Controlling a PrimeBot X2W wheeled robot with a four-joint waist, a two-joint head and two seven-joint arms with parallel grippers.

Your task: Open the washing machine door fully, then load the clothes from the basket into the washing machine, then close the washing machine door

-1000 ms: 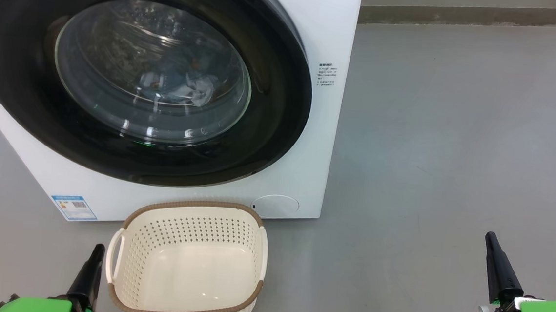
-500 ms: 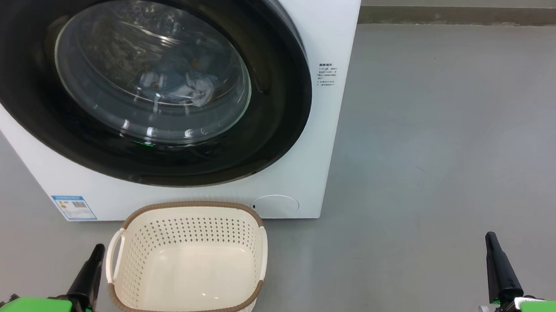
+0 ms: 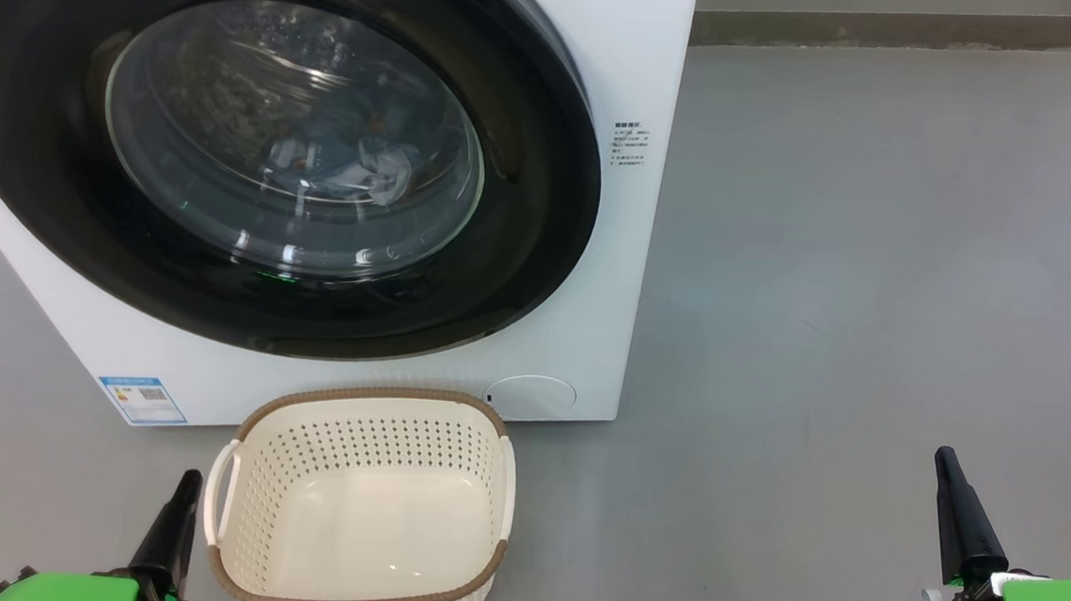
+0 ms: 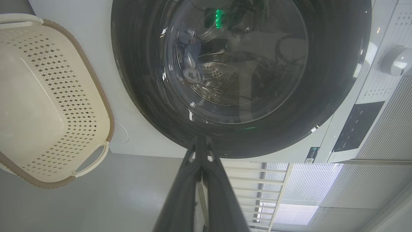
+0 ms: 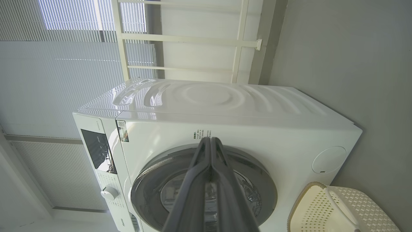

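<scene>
The white washing machine point(image 3: 628, 52) point(image 5: 225, 109) stands ahead with its round black door point(image 3: 521, 243) point(image 4: 145, 106) shut flat against the front. Light blue clothes point(image 3: 357, 161) point(image 4: 190, 61) lie in the drum behind the glass. On the floor before the machine sits the cream basket point(image 3: 354, 599) point(image 4: 48, 80) point(image 5: 309, 209), with nothing in it. My left gripper point(image 3: 186, 482) point(image 4: 200, 139) is shut and empty, low beside the basket's left handle. Far off at the lower right, my right gripper point(image 3: 944, 456) point(image 5: 210, 139) is shut and empty as well.
Grey floor point(image 3: 877, 268) stretches to the right of the machine up to a wall base point(image 3: 894, 29). A blue label sticker point(image 3: 142, 399) and a round filter cap point(image 3: 534, 395) sit low on the machine's front. Window blinds point(image 5: 48, 80) stand behind it.
</scene>
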